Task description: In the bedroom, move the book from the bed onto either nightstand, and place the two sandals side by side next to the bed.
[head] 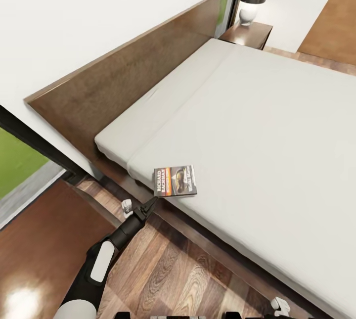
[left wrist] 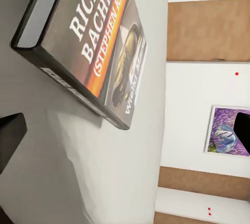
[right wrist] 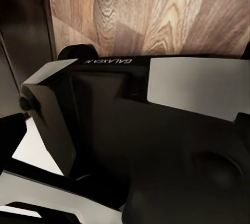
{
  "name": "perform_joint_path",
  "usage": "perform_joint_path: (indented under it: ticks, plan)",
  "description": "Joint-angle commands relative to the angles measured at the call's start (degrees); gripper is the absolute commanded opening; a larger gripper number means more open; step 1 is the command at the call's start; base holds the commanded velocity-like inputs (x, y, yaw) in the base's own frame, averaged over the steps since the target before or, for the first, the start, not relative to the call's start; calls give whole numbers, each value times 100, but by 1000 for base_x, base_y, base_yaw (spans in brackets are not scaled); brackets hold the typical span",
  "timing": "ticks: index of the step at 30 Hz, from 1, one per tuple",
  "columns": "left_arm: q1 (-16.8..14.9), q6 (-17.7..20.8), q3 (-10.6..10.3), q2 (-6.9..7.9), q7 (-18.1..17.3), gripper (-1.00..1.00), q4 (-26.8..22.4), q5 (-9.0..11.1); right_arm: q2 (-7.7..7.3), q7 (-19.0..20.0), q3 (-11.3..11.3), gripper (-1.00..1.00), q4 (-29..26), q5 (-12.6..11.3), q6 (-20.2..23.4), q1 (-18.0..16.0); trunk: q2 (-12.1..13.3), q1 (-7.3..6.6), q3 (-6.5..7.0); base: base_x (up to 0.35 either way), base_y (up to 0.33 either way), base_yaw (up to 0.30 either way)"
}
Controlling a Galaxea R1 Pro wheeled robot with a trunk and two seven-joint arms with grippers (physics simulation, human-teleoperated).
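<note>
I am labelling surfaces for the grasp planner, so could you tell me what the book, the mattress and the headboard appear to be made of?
Book: paper with a glossy printed cover, judging by its sheen and lettering. Mattress: matte pale fabric, probably, with soft rounded edges. Headboard: dark brown wood, faint grain, low sheen.

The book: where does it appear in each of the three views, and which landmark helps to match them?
Head view: the book lies near the mattress edge, lower centre, just beyond the left tool.
Left wrist view: the book is close up, upper left.
Right wrist view: no book.
Shared landmark: the pale mattress under the book.
</note>
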Motion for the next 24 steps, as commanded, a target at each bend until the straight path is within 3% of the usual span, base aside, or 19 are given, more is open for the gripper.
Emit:
perform_joint_path:
  ticks: [1,18,24]
  plan:
    - [-4,46,17,-4,-13,100,-1,16,-2,17,-51,100,6,40,39,-4,-43,22,-21,0,0,0]
    - [-2,46,23,0,-13,100,0,16,-2,17,-51,100,6,40,39,-4,-725,396,-327,0,0,0]
    - [-5,46,26,-3,-13,100,-1,16,-1,17,-51,100,6,40,39,-4,-725,396,-327,0,0,0]
